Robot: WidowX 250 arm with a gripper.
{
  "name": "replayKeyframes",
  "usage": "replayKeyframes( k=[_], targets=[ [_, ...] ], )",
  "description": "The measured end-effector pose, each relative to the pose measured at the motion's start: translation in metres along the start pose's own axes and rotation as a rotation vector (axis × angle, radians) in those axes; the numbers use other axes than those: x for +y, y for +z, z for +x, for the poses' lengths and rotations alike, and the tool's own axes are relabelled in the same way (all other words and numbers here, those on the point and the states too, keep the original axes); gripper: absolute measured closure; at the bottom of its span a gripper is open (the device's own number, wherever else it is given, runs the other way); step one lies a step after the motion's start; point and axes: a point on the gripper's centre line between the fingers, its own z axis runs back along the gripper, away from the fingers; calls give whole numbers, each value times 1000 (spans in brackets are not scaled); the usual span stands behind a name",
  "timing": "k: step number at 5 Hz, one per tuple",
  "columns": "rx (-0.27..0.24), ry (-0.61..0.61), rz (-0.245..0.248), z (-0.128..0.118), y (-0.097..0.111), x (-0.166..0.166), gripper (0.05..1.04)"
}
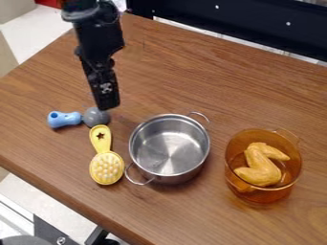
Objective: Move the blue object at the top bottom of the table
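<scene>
First: Your hand (108,103) hangs over the left part of the table (198,81), pointing down, its tip right by the grey end of the blue-handled scoop (65,119). Can you say how far open it is?

Second: You can't tell from this angle whether it is open or closed. Nor can you tell whether it grips or touches the scoop, since its tip sits so close to that rounded grey head.

First: And where do you find the scoop itself?

Second: You have it lying on the table at the left, blue handle toward the left edge, grey head toward the steel pot (171,178).

First: Give yourself the count, then.

Second: You have one hand and one scoop. Just below the scoop's head you see one yellow hairbrush (106,168), its handle up toward the scoop and its bristles facing up.

First: Your pots make two: one steel, with two wire handles, right of the brush, and one amber glass pot (258,196) farther right, apart from the steel one.

Second: Inside the amber pot you have one chicken wing (260,166). All of it stands or lies on your one brown wood-grain table.
</scene>
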Motion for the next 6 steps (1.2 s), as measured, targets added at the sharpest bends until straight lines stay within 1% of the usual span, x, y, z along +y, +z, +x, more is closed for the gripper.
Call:
replayKeyframes(
  k=[1,2,3,4,5,6],
  targets=[
    [23,-64,18,-21,-5,20,84],
    [18,-158,56,-44,-13,29,84],
    [20,-239,72,-59,-27,27,84],
    [19,-277,76,-65,-39,29,84],
    [10,-301,94,-65,-48,31,84],
    [14,-305,80,-63,-56,38,84]
  ],
)
